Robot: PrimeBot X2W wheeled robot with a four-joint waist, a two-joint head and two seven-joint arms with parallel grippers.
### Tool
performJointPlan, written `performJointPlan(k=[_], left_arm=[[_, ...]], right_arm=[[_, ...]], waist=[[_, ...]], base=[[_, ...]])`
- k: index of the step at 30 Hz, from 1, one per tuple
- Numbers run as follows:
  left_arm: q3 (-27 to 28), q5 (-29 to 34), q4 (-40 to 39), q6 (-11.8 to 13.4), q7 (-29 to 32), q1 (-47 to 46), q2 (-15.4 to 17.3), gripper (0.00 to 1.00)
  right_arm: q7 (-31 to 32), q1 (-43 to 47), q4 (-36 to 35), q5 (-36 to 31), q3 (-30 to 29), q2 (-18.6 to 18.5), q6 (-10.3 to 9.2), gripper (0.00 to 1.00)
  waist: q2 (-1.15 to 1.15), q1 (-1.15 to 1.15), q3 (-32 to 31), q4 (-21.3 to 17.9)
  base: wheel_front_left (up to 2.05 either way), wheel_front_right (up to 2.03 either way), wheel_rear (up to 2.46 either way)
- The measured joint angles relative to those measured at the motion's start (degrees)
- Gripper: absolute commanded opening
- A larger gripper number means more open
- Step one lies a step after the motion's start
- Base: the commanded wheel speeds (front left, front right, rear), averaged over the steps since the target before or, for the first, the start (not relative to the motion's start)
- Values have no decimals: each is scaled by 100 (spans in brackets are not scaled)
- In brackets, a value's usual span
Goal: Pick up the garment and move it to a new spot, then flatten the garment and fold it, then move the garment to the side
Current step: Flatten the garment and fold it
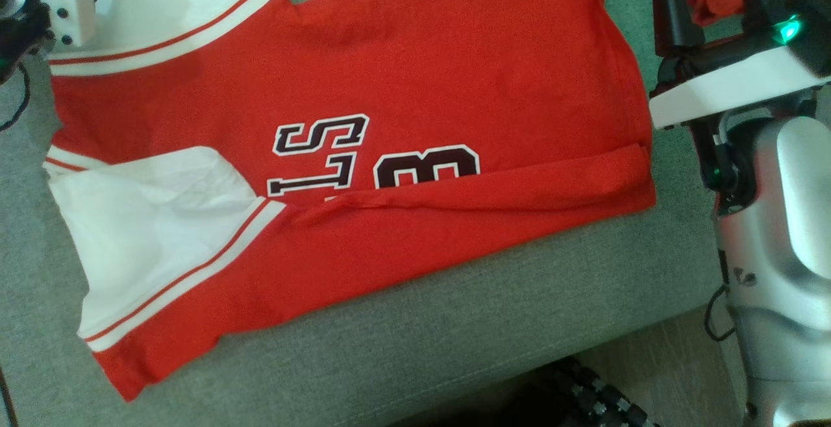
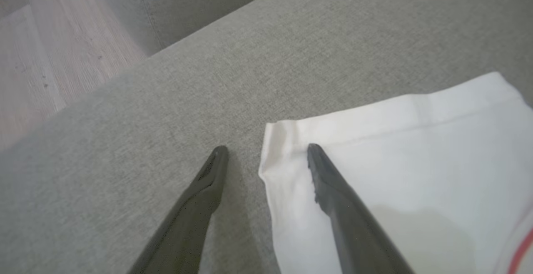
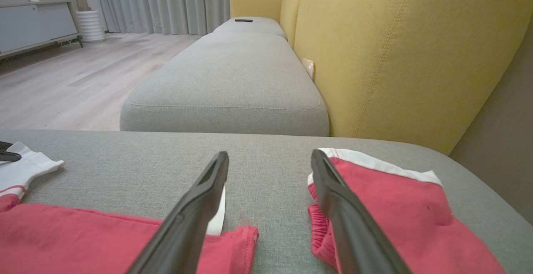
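Garment [image 1: 422, 70], a red jersey with white sleeves, lies spread on the gray sofa cushion [image 1: 454, 342] in the head view, dark lettering [image 1: 321, 154] facing up. We see its near long edge folded up in a strip [image 1: 519, 187] that covers the lower part of the number. Left gripper [image 2: 266, 151] has its fingers spread apart, holding nothing. One finger is over the corner of a white sleeve [image 2: 416, 161] and the other over bare cushion; we cannot tell if either touches down. Right gripper [image 3: 268, 157] is likewise spread and holds nothing. It hangs over bare cushion just past the jersey's red hem, and a second red cloth [image 3: 395, 211] with white trim lies beside one of its fingers. Yellow sofa back [image 3: 395, 57] and wood floor [image 3: 62, 86] sit beyond.
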Motion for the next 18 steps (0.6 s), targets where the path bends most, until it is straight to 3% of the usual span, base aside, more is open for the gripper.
performJointPlan(k=[1,2,3,10,18], left_arm=[[0,0,0,0,0,0,0,100],[-49,-102,-25,0,77,-15,12,38],[-125,-192,-63,0,122,-30,23,0],[-548,-457,-157,-7,-189,-62,9,0],[-708,-430,35,-7,-1466,-47,-287,0]], right_arm=[[0,0,0,0,0,0,0,100],[0,0,0,0,-7,-7,0,100],[0,0,2,-1,-14,-16,0,100],[26,-1,38,-35,-113,-110,0,100],[193,-30,245,-11,-243,-322,0,100]], waist=[[0,0,0,0],[0,0,-3,9],[0,0,-6,21],[0,0,-97,169],[0,0,-392,479]], base=[[0,0,0],[0,0,0],[0,0,0],[0,0,0],[0,0,0]])
